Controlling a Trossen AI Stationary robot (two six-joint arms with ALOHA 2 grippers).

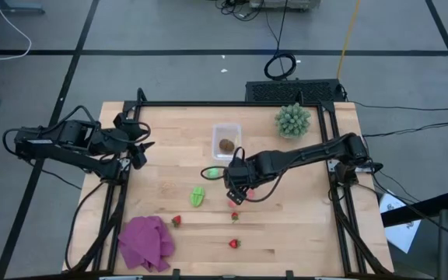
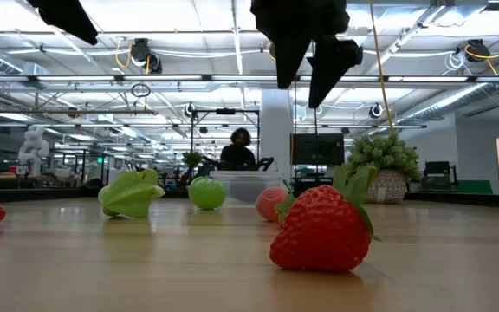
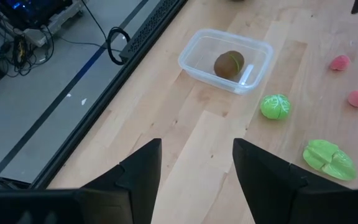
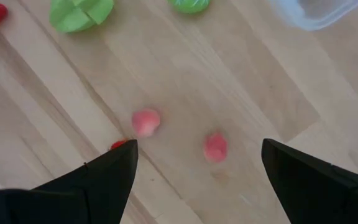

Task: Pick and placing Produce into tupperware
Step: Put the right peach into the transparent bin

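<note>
The clear tupperware (image 1: 226, 132) stands at the table's far middle with the brown kiwi (image 1: 226, 145) inside; both show in the left wrist view (image 3: 229, 64). A round light green piece (image 1: 212, 172) and a lobed light green piece (image 1: 197, 197) lie on the wood. Two pale red pieces (image 4: 146, 122) (image 4: 215, 147) lie under my right gripper (image 1: 236, 190), which is open and hangs above the table (image 2: 314, 52). Red strawberries (image 1: 176, 221) (image 1: 235, 217) (image 1: 234, 243) lie nearer the front. My left gripper (image 1: 138, 152) is open and empty at the table's left edge.
A spiky pale-green plant (image 1: 293, 120) stands at the far right. A purple cloth (image 1: 146, 243) lies at the near left corner. A black frame (image 1: 232, 103) runs around the table. A person (image 2: 237, 149) shows in the room beyond.
</note>
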